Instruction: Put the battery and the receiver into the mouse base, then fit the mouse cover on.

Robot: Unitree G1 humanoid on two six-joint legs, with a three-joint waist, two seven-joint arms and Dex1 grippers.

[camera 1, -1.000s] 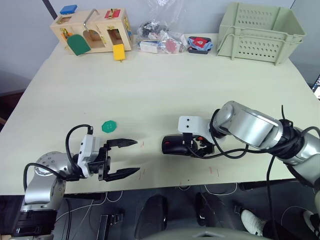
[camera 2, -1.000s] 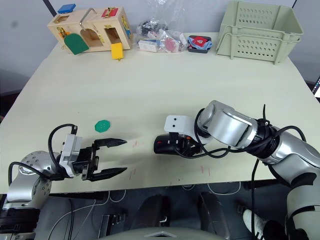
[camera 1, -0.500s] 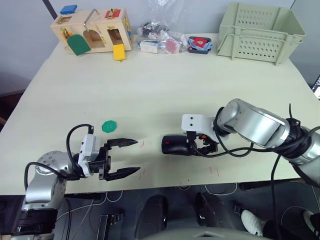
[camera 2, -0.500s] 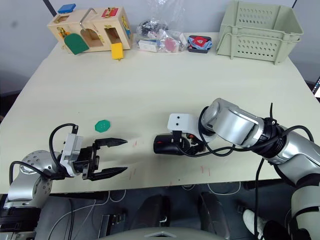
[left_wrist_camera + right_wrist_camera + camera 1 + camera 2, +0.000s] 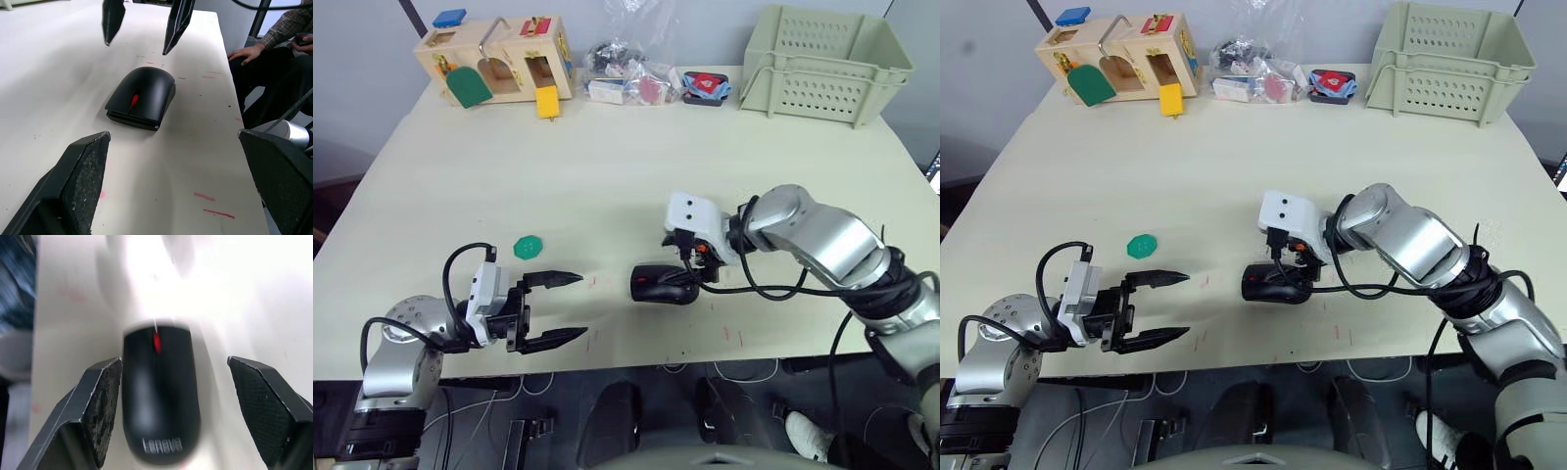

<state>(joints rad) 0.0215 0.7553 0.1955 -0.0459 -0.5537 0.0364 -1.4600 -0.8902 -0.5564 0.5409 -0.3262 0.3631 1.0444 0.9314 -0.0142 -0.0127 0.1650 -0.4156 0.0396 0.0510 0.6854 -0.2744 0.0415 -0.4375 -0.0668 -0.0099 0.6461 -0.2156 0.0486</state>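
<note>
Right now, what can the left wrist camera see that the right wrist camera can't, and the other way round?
The left wrist view alone shows a seated person's hand beyond the table edge, red marks on the table, and the right hand's two fingertips hanging open above the mouse. The right wrist view alone shows the white lettering on the mouse's rear, seen from straight above. Both show the closed black mouse with its red wheel, lying on the pale table, framed by that camera's own open fingers.
</note>
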